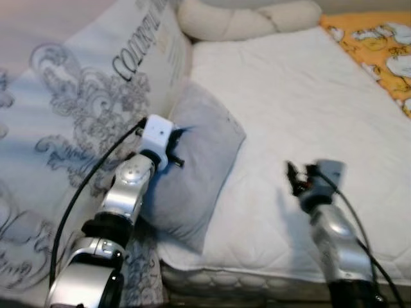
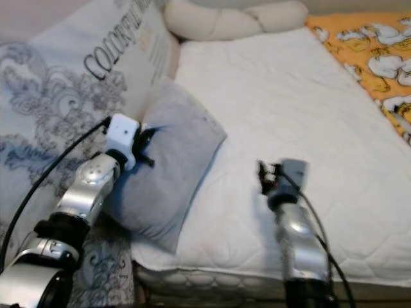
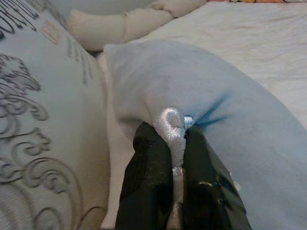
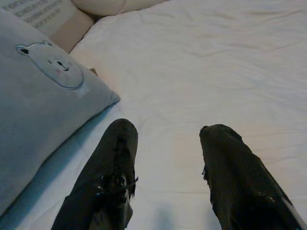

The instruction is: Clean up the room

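The left gripper (image 3: 177, 158) is pinching the grey pillow (image 1: 192, 170) at its nine-o'clock edge, on the white bed (image 1: 308, 96); the right gripper (image 4: 165, 143) is hovering spread at four o'clock.

Large cushion (image 1: 96, 83) reads "COLORFUL" (last letters unclear).

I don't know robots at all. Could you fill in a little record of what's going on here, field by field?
Place: white mattress, a patterned quilt beside it
Left end effector: shut on a pinch of the grey pillow
Right end effector: open above the mattress, holding nothing
Pillow detail: small bear face stitched on it
Also there: cream knotted cushion, orange duck-print cloth
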`<state>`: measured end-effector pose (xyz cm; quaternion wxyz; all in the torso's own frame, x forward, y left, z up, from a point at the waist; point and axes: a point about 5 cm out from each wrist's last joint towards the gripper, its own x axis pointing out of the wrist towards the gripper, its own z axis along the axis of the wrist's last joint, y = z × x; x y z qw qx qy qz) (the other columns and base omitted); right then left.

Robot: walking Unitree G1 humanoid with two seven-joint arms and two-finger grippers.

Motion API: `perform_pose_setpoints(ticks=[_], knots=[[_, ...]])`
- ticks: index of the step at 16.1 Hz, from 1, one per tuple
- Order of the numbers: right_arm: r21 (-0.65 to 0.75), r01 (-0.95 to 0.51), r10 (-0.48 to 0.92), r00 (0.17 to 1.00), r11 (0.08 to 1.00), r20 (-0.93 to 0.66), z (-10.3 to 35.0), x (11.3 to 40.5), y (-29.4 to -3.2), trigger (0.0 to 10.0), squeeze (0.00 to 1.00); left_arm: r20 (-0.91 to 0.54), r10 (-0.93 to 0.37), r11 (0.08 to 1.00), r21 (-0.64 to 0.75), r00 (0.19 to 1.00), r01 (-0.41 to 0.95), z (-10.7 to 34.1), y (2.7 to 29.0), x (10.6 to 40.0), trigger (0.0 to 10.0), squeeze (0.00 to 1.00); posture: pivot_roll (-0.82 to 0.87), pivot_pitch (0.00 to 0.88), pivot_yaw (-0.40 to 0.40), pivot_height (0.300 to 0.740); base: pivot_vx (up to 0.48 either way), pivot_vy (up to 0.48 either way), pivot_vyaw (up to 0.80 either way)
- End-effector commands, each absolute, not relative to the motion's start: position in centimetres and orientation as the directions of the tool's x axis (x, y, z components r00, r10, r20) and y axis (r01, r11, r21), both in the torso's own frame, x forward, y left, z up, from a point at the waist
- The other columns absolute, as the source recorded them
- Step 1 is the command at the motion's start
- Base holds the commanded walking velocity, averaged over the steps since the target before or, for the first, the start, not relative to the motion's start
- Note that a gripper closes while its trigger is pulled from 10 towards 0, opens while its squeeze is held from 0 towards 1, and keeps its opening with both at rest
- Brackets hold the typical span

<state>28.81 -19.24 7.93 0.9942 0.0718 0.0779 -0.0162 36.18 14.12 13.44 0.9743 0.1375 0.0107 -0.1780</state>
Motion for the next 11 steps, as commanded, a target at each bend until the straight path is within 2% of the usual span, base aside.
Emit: perform_pose_setpoints(ticks=[1, 4, 7, 10, 11], knots=[[0.154, -0.018, 0.038, 0.99, 0.988, -0.132, 8.2, 28.8, -17.9, 10.0, 0.0, -0.043, -0.275, 0.909, 0.315, 0.961, 0.274, 14.7, 15.6, 36.8, 10.0, 0.0, -0.06, 0.0, 0.137, 0.74, 0.0, 0.0, 0.0], [0.115, -0.14, 0.15, 0.986, 0.983, -0.079, 9.4, 29.0, -17.1, 10.0, 0.0, -0.018, -0.185, 0.918, 0.354, 0.983, 0.18, 15.8, 16.0, 37.1, 10.0, 0.0, -0.06, 0.0, 0.131, 0.74, 0.0, 0.0, 0.0], [0.094, -0.285, 0.291, 0.955, 0.954, -0.052, 9.9, 28.3, -16.8, 10.0, 0.0, -0.019, -0.159, 0.915, 0.374, 0.987, 0.155, 15.8, 15.3, 36.7, 10.0, 0.0, -0.04, 0.0, 0.118, 0.74, 0.0, 0.0, 0.0], [0.077, -0.522, 0.525, 0.851, 0.85, -0.025, 11.5, 26.9, -16.3, 10.0, 0.0, -0.087, -0.112, 0.87, 0.473, 0.99, 0.14, 14.9, 14.8, 37.1, 10.0, 0.0, -0.06, 0.0, 0.129, 0.74, 0.0, 0.0, 0.0], [0.07, -0.55, 0.553, 0.833, 0.832, -0.03, 11.6, 26.6, -16.2, 10.0, 0.0, -0.114, -0.091, 0.855, 0.5, 0.989, 0.137, 14.5, 15.1, 37.2, 10.0, 0.0, -0.06, 0.0, 0.135, 0.74, 0.0, 0.0, 0.0]])
